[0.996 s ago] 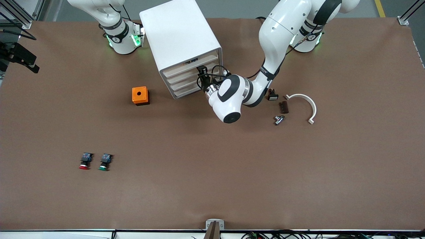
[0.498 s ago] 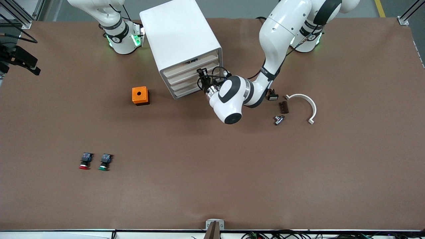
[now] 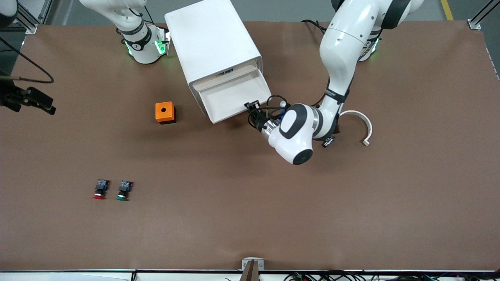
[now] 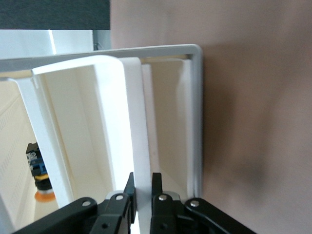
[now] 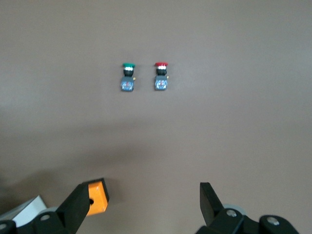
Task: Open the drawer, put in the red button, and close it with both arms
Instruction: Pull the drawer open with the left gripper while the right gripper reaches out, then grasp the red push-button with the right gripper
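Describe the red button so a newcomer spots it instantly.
Start at the orange box beside the white cabinet, then look nearer the front camera. Two push buttons lie side by side; the red button, toward the right arm's end, has the red cap, its twin green.

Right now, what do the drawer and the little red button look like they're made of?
The drawer looks like smooth white plastic: thin molded walls with rounded corners and a slight sheen. The red button also looks plastic, probably: a red cap, a black body and a blue-grey end. It is too small to be sure of its finish.
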You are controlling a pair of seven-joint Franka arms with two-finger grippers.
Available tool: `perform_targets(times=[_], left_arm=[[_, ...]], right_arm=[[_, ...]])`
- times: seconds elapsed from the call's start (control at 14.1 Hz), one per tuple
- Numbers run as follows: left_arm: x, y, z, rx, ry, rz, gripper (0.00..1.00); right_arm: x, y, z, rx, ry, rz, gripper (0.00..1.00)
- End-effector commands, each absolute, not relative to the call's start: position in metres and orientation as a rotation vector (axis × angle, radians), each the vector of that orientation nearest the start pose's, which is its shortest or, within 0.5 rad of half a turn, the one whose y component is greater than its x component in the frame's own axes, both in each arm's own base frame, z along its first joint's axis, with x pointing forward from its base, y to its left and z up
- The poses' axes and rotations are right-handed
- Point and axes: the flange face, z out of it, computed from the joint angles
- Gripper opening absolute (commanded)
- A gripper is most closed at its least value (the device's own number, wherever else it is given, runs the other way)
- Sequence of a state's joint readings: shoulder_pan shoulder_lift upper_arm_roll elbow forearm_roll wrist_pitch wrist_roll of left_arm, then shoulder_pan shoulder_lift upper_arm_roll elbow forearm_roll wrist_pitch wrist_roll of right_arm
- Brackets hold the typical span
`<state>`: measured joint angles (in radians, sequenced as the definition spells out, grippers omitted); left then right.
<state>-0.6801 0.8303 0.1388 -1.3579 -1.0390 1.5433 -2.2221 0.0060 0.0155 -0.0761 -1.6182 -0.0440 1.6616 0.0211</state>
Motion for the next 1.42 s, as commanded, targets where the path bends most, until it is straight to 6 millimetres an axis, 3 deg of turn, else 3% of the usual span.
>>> perform_targets(times=[0.0, 0.07, 0.28, 0.36, 0.43, 0.5, 0.78, 1.0, 1.35], left_arm=[[0.561, -0.422, 0.216, 1.708, 2.480, -1.568, 0.04], [0.568, -0.415, 0.217, 1.716, 2.443, -1.559, 0.05], [0.576, -0.406, 0.217, 1.752, 2.361, -1.535, 0.28], [0.580, -0.400, 0.216, 1.741, 2.355, -1.537, 0.49], [0.581, -0.397, 0.216, 1.737, 2.355, -1.537, 0.81], [0.582, -0.396, 0.217, 1.741, 2.357, -1.532, 0.99], [0.588, -0.388, 0.227, 1.785, 2.367, -1.462, 0.99], [0.610, -0.359, 0.243, 1.780, 2.401, -1.350, 0.99], [0.628, -0.321, 0.290, 1.882, 2.446, -1.087, 0.99]], right_arm=[[0.587, -0.066, 0.577, -3.122, 0.174, -0.050, 1.00], [0.596, -0.076, 0.561, -3.106, 0.204, -0.045, 1.00], [0.624, -0.093, 0.509, -3.112, 0.246, -0.042, 1.00], [0.632, -0.095, 0.489, -3.119, 0.252, -0.024, 1.00], [0.642, -0.098, 0.463, -3.126, 0.256, -0.014, 1.00], [0.651, -0.108, 0.431, -3.126, 0.278, -0.021, 1.00], [0.672, -0.122, 0.356, -3.128, 0.302, -0.057, 1.00], [0.680, -0.125, 0.300, -3.127, 0.316, -0.051, 1.00], [0.689, -0.113, 0.242, -3.111, 0.313, -0.115, 1.00]])
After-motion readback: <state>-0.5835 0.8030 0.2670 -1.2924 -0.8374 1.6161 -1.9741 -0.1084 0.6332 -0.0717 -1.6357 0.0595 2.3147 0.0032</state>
